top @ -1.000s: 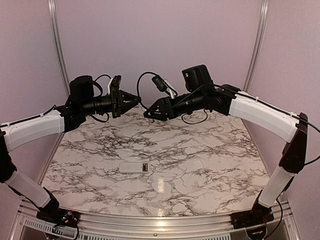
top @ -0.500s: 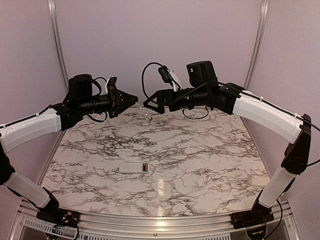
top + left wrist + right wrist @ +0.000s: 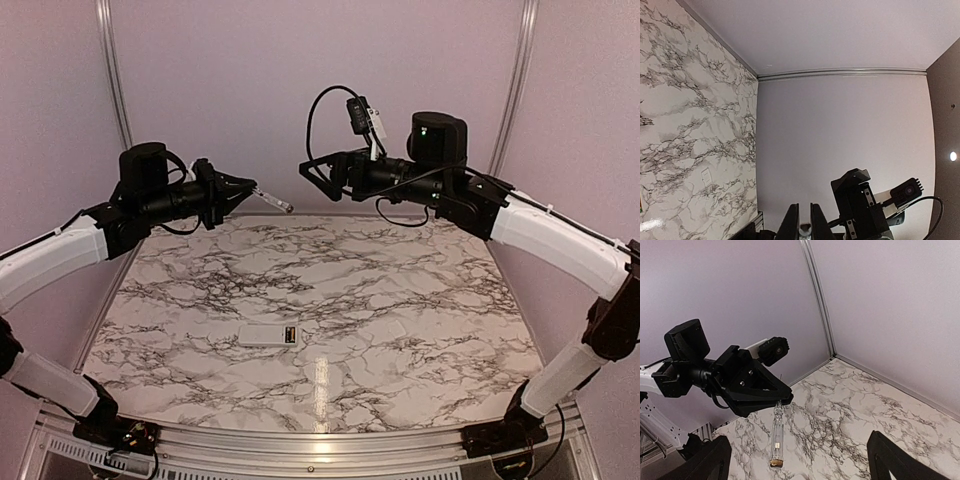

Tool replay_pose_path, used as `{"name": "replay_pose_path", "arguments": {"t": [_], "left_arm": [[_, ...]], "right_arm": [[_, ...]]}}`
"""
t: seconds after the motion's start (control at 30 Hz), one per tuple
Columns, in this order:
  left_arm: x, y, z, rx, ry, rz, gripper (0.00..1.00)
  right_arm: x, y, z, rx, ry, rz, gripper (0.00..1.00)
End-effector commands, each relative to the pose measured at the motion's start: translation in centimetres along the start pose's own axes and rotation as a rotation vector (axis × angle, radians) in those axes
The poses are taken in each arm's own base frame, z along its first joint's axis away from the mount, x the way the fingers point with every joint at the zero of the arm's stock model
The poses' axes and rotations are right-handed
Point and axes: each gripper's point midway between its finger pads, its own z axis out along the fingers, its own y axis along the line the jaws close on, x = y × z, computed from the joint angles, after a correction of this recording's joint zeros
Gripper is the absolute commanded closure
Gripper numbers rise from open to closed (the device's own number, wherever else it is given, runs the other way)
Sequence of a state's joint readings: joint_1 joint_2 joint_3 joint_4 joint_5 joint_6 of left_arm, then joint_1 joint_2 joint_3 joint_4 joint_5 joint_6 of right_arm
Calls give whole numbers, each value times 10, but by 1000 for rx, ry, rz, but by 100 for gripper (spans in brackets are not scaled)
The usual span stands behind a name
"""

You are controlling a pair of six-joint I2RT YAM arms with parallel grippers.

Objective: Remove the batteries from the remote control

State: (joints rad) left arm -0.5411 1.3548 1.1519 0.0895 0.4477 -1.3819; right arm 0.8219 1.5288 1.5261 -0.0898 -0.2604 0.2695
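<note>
With the right end effector [image 3: 314, 177] spread empty, a glass vial [image 3: 274, 203] is held by its tip in the closed left end effector [image 3: 250, 188] at 11 o'clock, above the remote [image 3: 268, 335]; slippage could see it dropped

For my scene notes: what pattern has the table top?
The table top is white marble with dark veins; top external view.
</note>
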Motion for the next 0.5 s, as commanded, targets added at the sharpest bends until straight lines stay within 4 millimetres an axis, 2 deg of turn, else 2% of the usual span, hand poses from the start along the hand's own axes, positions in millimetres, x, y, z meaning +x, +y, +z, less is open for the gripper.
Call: {"name": "replay_pose_path", "arguments": {"t": [0.0,0.1,0.27,0.47], "left_arm": [[-9,2,-11,-28,-58,-175,100],[-12,-5,-13,-15,-73,-168,100],[-8,1,-11,-39,-50,-222,100],[-9,2,-19,-54,-82,-253,100]], "right_arm": [[-12,13,1,-59,-56,-45,8],[-14,20,6,-113,-70,-27,9],[-6,25,18,-167,-37,5,15],[9,21,31,-173,9,34,16]]}}
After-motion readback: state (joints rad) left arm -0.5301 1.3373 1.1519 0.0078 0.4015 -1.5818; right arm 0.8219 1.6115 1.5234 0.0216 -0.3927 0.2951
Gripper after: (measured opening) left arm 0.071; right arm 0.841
